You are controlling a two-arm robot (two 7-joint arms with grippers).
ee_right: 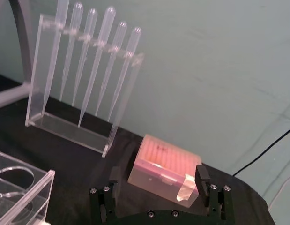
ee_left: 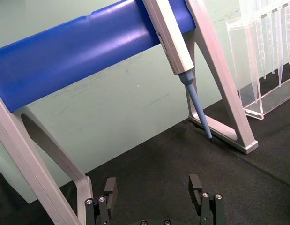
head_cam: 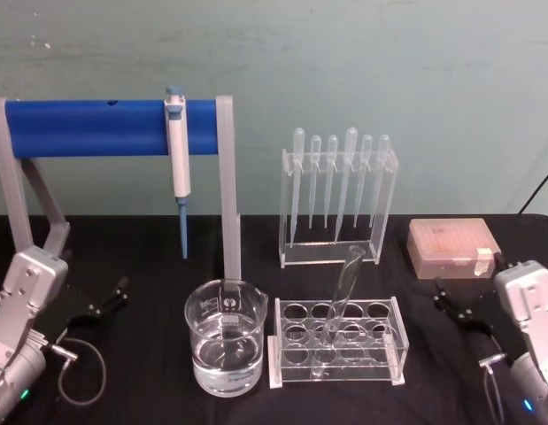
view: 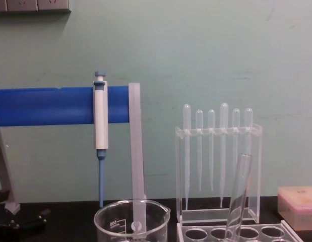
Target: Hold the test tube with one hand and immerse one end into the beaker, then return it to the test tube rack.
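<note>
On the black counter (head_cam: 150,239), near its front edge, the test tube (head_cam: 342,292) stands in a clear rack (head_cam: 337,343) with round holes. It leans to the right, its rounded end down inside a middle hole and its open rim above the rack's top plate. The beaker (head_cam: 225,336) stands just beside the rack, on its left, apart from the tube, and holds clear liquid in its lower part.

The left claw (head_cam: 114,297) rests low over the counter at the left edge, well apart from the beaker. Its fingers (ee_left: 195,183) are spread wide with nothing between them. The right claw (head_cam: 449,297) rests low at the right edge, near a pink box (head_cam: 453,247) sealed with tape. Its fingers (ee_right: 201,174) are also spread wide and hold nothing.

Behind the beaker, a stand with a blue bar (head_cam: 101,127) on grey legs carries a blue-and-white pipettor (head_cam: 177,159), which hangs with its tip downward. Behind the rack, a clear holder (head_cam: 336,199) carries six thin pipettes (head_cam: 349,177), hanging bulb up in a row.
</note>
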